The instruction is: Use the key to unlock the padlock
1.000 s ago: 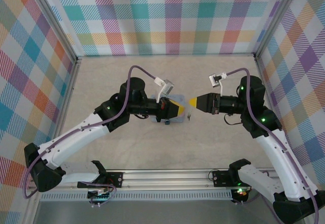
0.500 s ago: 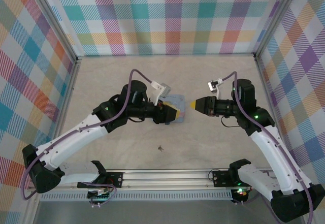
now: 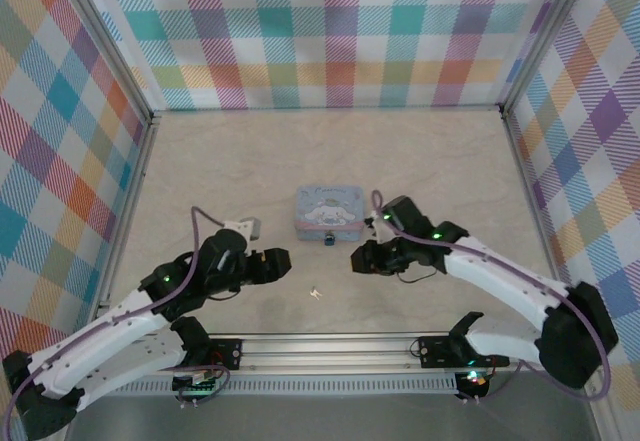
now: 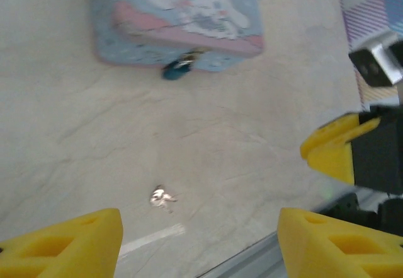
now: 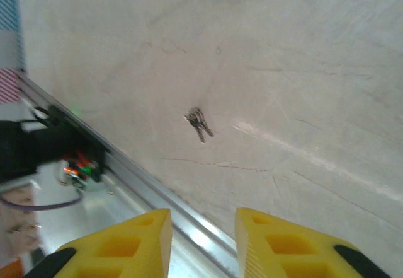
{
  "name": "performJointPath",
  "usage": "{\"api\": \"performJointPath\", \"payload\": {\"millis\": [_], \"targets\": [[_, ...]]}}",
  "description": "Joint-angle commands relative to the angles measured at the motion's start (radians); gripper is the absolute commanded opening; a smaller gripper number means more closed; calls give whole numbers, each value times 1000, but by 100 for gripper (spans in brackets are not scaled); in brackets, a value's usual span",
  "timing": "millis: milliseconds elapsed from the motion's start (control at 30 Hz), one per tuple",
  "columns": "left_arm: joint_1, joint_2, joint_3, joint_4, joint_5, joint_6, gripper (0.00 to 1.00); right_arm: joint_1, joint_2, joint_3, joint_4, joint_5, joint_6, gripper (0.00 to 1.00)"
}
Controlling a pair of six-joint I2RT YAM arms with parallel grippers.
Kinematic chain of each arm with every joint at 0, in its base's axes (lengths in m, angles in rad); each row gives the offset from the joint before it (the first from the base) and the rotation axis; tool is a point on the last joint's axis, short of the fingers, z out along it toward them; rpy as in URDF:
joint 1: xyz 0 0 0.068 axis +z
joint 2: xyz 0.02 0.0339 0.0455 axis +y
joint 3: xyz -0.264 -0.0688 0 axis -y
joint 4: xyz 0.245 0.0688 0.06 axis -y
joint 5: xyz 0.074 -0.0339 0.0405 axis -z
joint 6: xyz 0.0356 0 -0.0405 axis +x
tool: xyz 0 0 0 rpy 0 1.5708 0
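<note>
A small blue padlock [image 3: 328, 241] hangs at the front edge of a pale blue cartoon tin [image 3: 328, 211]; it is also seen as the padlock [image 4: 179, 69] below the tin [image 4: 176, 13]. The key [image 3: 317, 291], small and silver, lies loose on the table nearer the arms. It appears as the key [image 4: 162, 196] and the key [image 5: 199, 123]. My left gripper [image 3: 282, 262] is low, left of the key, open and empty [image 4: 198, 246]. My right gripper [image 3: 356, 259] is low on the key's right, jaws parted with nothing between them [image 5: 201, 240].
An aluminium rail [image 3: 330, 346] runs along the near table edge, close in front of the key. Checked walls [image 3: 340, 31] enclose the table on three sides. The right gripper's yellow finger [image 4: 337, 149] shows in the left wrist view.
Both arms have dropped from above the tin and pulled back toward the near edge. The left gripper has opened. The key now lies on the table between the two grippers.
</note>
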Motion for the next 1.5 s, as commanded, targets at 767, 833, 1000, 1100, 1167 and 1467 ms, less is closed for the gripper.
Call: {"api": "performJointPath", "payload": {"millis": [767,833,1000,1100,1167,1467], "targets": [[3,-160,-81,-277,-223,-284,73,325,679,482,-161,287,149,38],[4,-171,-84,-285,-226,-287,73,340,700,499,-167,283,149,38],[4,-197,-99,-288,-226,-296,73,365,742,528,-196,302,161,38],[4,-208,-106,-288,-225,-299,73,368,764,532,-210,317,162,34],[5,-212,-108,-288,-225,-300,73,370,773,529,-209,326,162,29],[4,-233,-118,-285,-230,-310,73,376,783,502,-185,335,154,0]]}}
